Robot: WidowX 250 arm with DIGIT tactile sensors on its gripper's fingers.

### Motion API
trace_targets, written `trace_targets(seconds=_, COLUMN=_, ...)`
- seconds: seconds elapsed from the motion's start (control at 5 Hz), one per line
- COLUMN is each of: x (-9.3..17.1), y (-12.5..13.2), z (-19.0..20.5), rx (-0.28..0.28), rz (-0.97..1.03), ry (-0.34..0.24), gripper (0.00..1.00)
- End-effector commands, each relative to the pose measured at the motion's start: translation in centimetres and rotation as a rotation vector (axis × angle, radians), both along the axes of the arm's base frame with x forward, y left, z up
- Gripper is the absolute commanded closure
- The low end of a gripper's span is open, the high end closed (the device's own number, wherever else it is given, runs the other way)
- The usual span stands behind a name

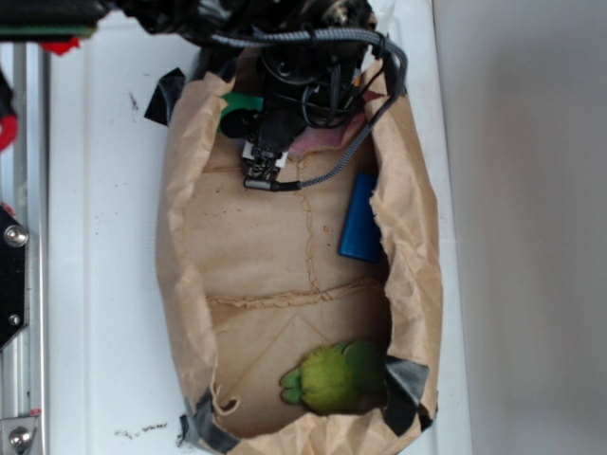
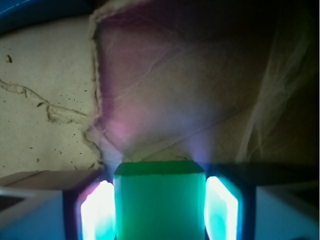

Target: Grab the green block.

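Note:
The green block (image 2: 159, 200) fills the space between my gripper's (image 2: 160, 175) two fingers, and the lit pads (image 2: 97, 210) lie flush against its left and right sides. The paper floor lies just beyond its far edge. In the exterior view only a sliver of the green block (image 1: 243, 101) shows at the bag's top left, beside the dark gripper (image 1: 250, 118), which hides the rest of it.
Everything sits inside a crumpled brown paper bag (image 1: 178, 237) with raised walls, taped at the corners. A blue block (image 1: 360, 218) leans at the right wall. A fuzzy yellow-green plush toy (image 1: 337, 376) lies at the bottom end. Cables (image 1: 379, 104) loop off the arm.

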State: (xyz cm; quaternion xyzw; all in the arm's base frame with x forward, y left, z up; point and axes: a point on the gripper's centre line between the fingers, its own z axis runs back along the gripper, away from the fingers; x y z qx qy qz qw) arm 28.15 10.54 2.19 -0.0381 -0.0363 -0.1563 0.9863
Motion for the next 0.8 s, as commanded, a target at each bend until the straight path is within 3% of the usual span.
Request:
trace_targets(seconds=0.0, x=0.0, y=-0.4, z=3.2, rx=-0.023, rz=0.028, ry=-0.044, gripper=1.0)
trace_targets(seconds=0.2, x=-0.3, y=-1.6, z=5.4, rx=-0.063, rz=0.066, ry=-0.047, gripper=1.0)
trace_targets(seconds=0.6, x=0.0, y=-6.1, z=9.1, rx=-0.107, rz=0.142, ry=-0.136, gripper=1.0)
